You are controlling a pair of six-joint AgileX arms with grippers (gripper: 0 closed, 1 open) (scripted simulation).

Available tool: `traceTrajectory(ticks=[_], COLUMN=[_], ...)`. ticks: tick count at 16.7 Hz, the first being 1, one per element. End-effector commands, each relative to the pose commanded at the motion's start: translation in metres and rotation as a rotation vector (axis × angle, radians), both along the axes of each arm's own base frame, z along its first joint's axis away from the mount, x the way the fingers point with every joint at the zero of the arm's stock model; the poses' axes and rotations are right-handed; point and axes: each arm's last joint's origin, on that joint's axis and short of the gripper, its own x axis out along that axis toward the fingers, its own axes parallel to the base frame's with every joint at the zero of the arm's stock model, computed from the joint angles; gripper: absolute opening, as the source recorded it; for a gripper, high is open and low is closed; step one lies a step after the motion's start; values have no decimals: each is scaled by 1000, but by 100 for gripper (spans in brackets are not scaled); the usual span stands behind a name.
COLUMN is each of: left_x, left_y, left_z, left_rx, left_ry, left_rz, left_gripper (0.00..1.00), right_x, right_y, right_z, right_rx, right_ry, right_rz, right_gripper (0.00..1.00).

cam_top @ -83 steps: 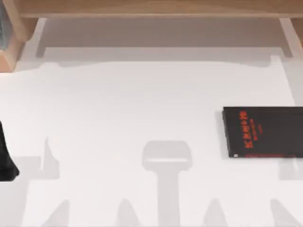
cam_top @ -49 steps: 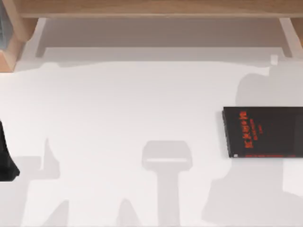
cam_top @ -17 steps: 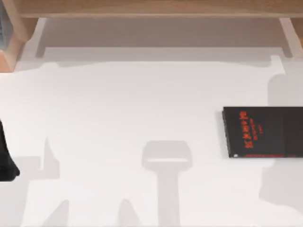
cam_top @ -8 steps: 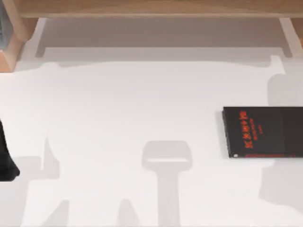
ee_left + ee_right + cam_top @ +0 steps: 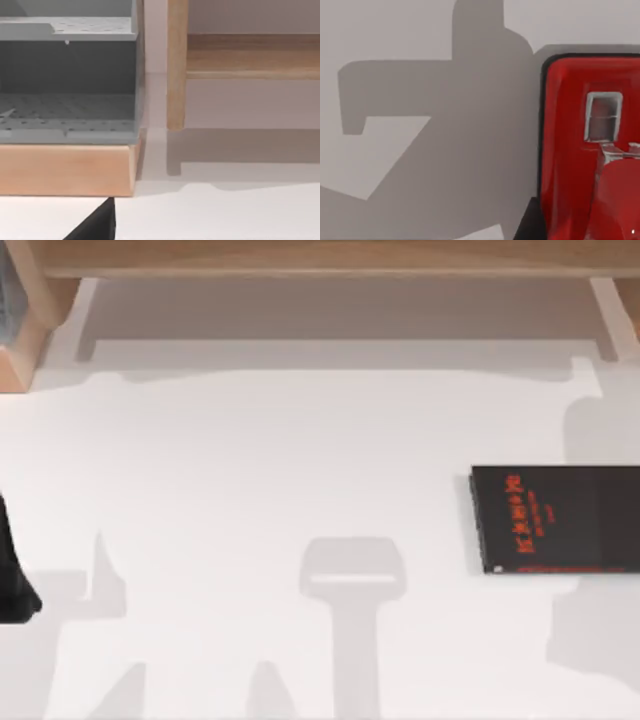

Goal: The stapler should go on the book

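Can't tell if the right arm's fingers are clenched or released, but its wrist cam sits right over the stapler (image 5: pixel 575 165), which looks to be lying on the white desk (image 5: pixel 250 460). The book (image 5: pixel 555 518) at the desk's right edge has a bare cover, so the pickup and placing are left, I'd say. Left arm (image 5: pixel 12 575) is parked at the left edge.

The left arm (image 5: pixel 12 575) sits parked at the counter's left edge, a dark shape low in the top view. A dark corner of its tool (image 5: pixel 95 225) shows in the left wrist view.
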Motion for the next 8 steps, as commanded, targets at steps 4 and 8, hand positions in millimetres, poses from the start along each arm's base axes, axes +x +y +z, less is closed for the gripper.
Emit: traceTrajectory(ticks=[4,8], left_x=[0,0], left_y=[0,0], left_z=[0,0], left_rx=[0,0], left_ry=[0,0], left_rz=[0,0], left_gripper=[100,100], right_x=[0,-3], right_y=[0,-2], right_z=[0,12], right_rx=[0,-6], right_ry=[0,-17], right_rz=[0,-9], right_gripper=[0,0])
